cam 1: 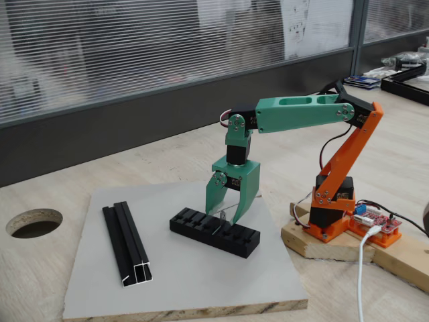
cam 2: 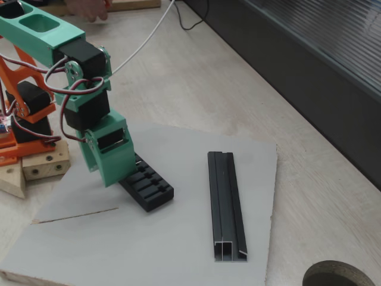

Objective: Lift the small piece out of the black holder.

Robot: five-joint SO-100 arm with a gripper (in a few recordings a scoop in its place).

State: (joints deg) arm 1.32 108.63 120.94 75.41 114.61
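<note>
hovering over the black holder (cam 1: 214,232) mid-board, the green gripper (cam 1: 226,213) points straight down w/ its fingers slightly parted around the small piece (cam 1: 222,216), a thin silvery pin standing in a slot near the block's middle. can't tell if the fingertips actually touch the pin. in the other fixed view the gripper (cam 2: 111,179) body hides the holder's (cam 2: 149,185) far end. a black grooved rail (cam 1: 127,243) lies apart, left of the holder, on the grey board (cam 1: 201,288). orange arm base (cam 1: 332,215) sits right, on a wood block (cam 1: 322,245).
</note>
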